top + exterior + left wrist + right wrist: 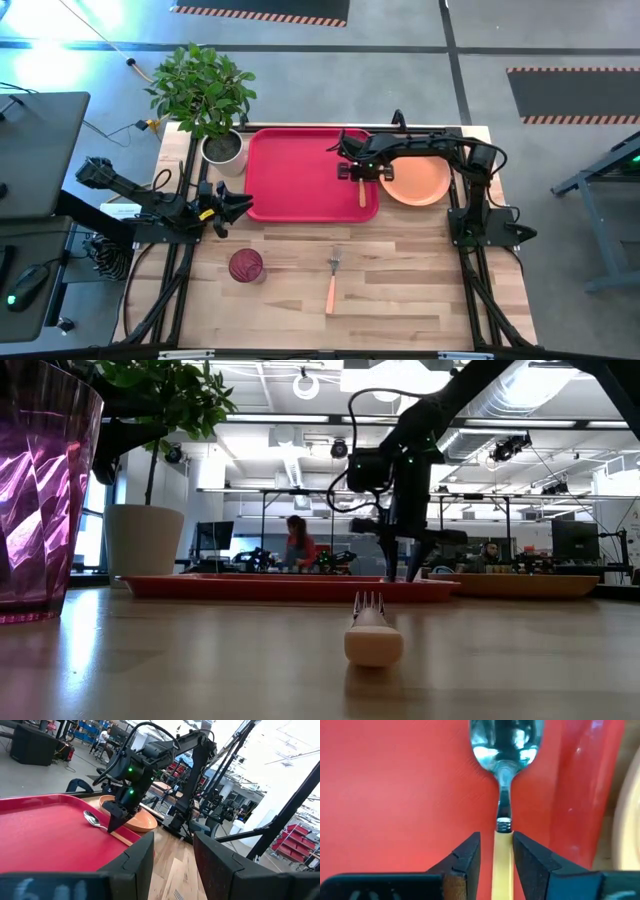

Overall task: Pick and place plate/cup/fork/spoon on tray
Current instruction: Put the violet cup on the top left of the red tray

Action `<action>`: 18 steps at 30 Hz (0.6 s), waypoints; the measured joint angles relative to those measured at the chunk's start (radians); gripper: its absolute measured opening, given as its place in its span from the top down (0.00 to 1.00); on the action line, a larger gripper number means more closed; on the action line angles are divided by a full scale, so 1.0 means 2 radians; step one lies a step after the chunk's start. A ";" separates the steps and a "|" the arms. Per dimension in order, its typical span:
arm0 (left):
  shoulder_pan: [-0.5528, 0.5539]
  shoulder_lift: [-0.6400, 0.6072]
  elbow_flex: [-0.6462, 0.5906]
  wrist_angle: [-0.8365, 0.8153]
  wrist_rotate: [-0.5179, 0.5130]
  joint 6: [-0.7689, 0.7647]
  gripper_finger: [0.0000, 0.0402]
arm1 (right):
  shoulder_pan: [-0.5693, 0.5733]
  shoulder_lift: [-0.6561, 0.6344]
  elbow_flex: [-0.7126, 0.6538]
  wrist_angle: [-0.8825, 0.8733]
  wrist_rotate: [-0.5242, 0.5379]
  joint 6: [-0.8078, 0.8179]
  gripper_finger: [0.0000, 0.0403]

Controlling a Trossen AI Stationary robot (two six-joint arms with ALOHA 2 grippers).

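Right wrist view: spoon (503, 795) lies on tray (395, 795), near its right rim.
Right claw (497, 851) spread astride handle, likely releasing; left claw (232, 208) spread, idle at tray's lower-left corner.

No text, label, brand, number or sign could be read on anything in these views.

A leafy potted plant (205, 95) in a white pot stands at the wooden table's (400, 290) far left corner.
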 joint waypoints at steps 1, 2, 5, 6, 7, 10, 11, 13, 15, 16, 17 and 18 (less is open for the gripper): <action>0.000 0.000 0.000 0.000 0.000 0.000 0.68 | 0.001 0.000 0.001 0.002 -0.001 0.000 0.74; 0.000 0.000 0.000 0.000 0.000 0.000 0.68 | 0.002 0.000 0.001 0.004 -0.001 0.000 0.74; 0.000 0.000 0.000 0.000 0.000 0.000 0.68 | 0.002 0.000 0.001 0.000 -0.003 0.000 0.74; 0.000 0.000 0.000 0.000 0.000 0.000 0.68 | 0.003 0.000 0.001 0.000 -0.003 0.000 0.74; 0.000 0.000 0.000 0.000 0.000 0.000 0.68 | 0.003 0.000 0.001 -0.001 -0.003 0.000 0.74; 0.000 0.000 0.000 0.000 0.000 0.000 0.68 | 0.003 0.000 0.001 -0.002 0.003 0.000 0.74; 0.000 0.000 0.000 0.000 0.000 0.000 0.68 | 0.003 0.000 0.001 -0.002 0.004 0.000 0.74; 0.000 0.000 0.000 0.000 0.000 0.000 0.68 | 0.003 -0.001 0.001 -0.002 0.004 -0.004 0.74; 0.000 0.000 0.000 0.002 0.000 -0.002 0.68 | 0.003 -0.005 0.001 -0.002 0.007 -0.009 0.74; 0.000 0.000 0.001 0.002 0.000 -0.009 0.68 | 0.003 -0.008 0.001 -0.003 0.008 -0.010 0.74; 0.000 0.000 0.005 -0.006 0.001 -0.016 0.68 | 0.003 -0.012 0.001 -0.006 0.010 -0.010 0.74; 0.000 0.000 0.013 -0.015 0.006 -0.021 0.68 | 0.003 -0.016 0.001 -0.006 0.013 -0.012 0.74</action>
